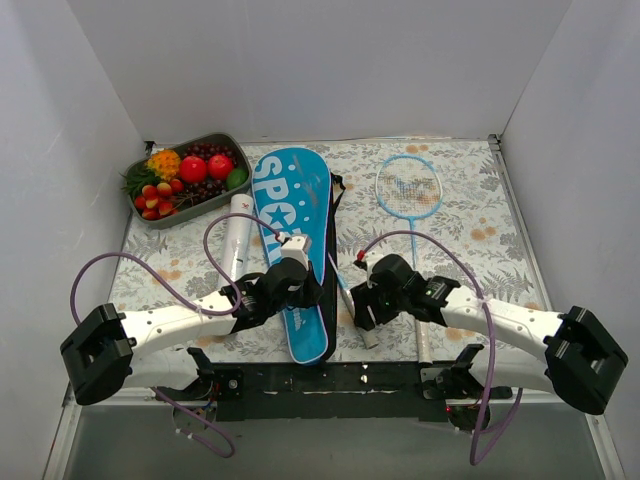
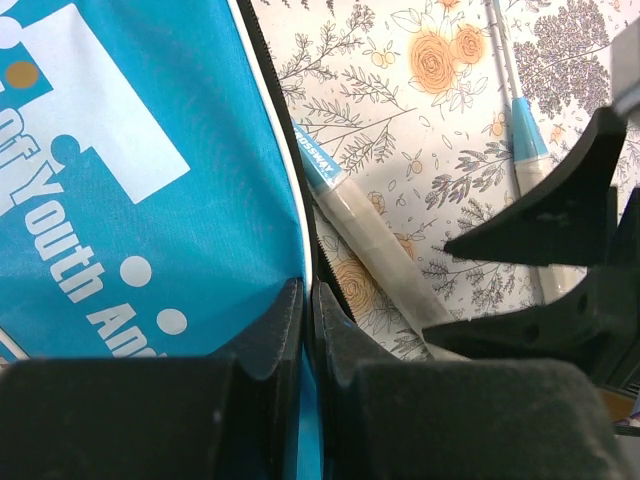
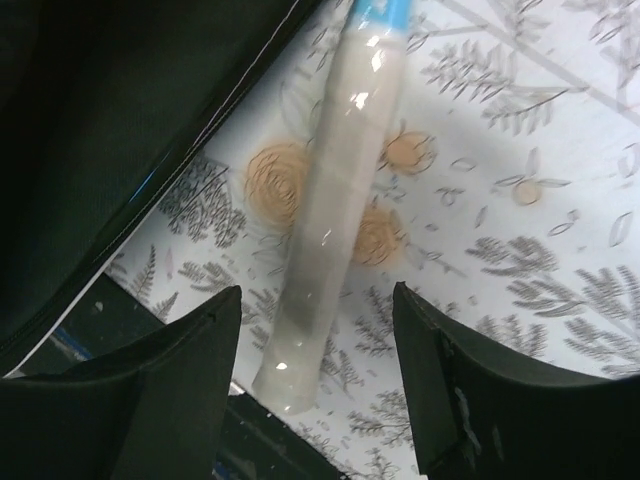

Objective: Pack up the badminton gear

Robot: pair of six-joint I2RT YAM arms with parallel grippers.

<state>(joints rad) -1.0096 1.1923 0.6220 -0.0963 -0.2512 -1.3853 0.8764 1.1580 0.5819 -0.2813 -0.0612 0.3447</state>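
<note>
The blue "SPORT" bag [image 1: 295, 215] lies lengthwise in the middle of the table. My left gripper [image 1: 315, 288] is shut on the bag's right edge [image 2: 308, 300], with blue fabric pinched between the jaws. One racket's silvery handle [image 1: 352, 305] sticks out of the bag beside that edge. My right gripper [image 1: 362, 310] is open and straddles this handle [image 3: 330, 230] without touching it. The second light-blue racket [image 1: 408, 187] lies flat to the right of the bag, and its shaft shows in the left wrist view [image 2: 528, 140]. The white shuttlecock tube [image 1: 236, 235] lies left of the bag.
A grey tray of fruit [image 1: 228, 142] stands at the back left. White walls close in the flowered tablecloth [image 1: 470, 230] on three sides. The black mounting rail [image 1: 330, 378] runs along the near edge.
</note>
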